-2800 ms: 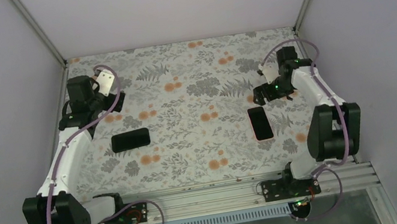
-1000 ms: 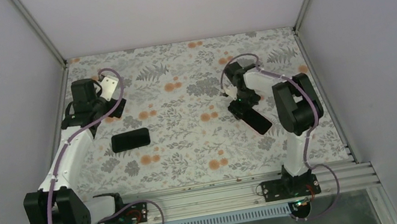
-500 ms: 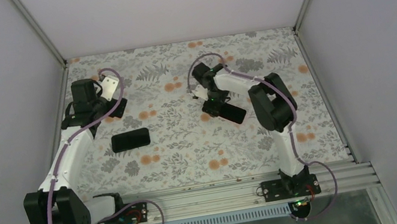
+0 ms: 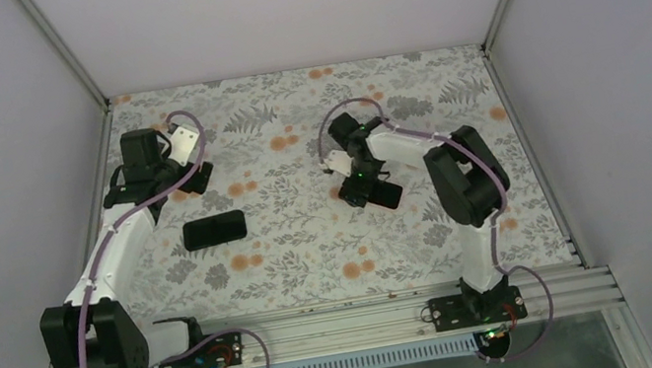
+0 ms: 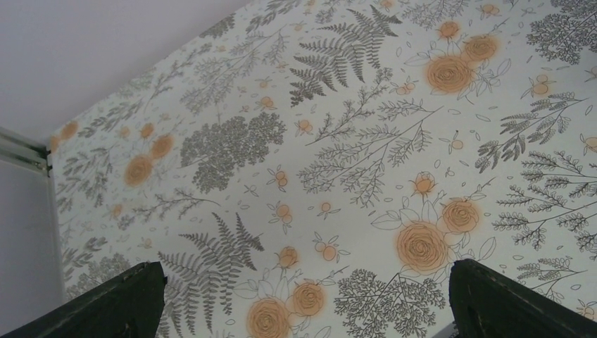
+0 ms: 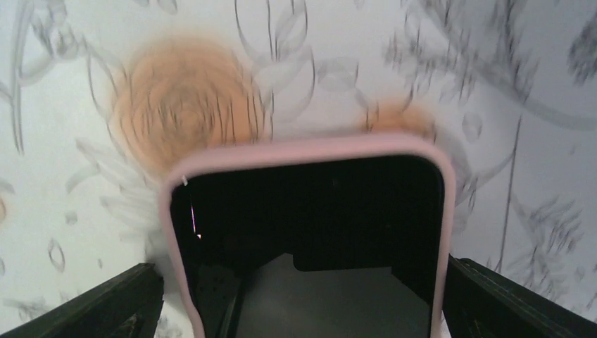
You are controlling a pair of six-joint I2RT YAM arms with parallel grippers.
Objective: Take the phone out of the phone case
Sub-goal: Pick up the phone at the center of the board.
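Note:
The phone (image 6: pixel 310 211), dark-screened, sits in a pink case (image 6: pixel 303 146). In the right wrist view it lies between my right gripper's (image 6: pixel 303 282) fingers, which stand wide apart on both long sides of the case. In the top view the right gripper (image 4: pixel 364 183) stands open around the cased phone (image 4: pixel 384 195) on the middle of the table, turned diagonally. My left gripper (image 4: pixel 198 173) is at the back left, open and empty; its wrist view (image 5: pixel 304 271) shows only the patterned cloth between its fingers.
A second flat black phone-shaped slab (image 4: pixel 215 230) lies on the floral tablecloth (image 4: pixel 293 249) in front of the left gripper. White walls enclose the table on the left, back and right. A metal rail (image 4: pixel 346 326) runs along the near edge.
My right gripper came down over the cased phone at the right, then slid it leftward toward the middle, turning it diagonal; in the last half second it shifted slightly nearer. The left arm barely moved.

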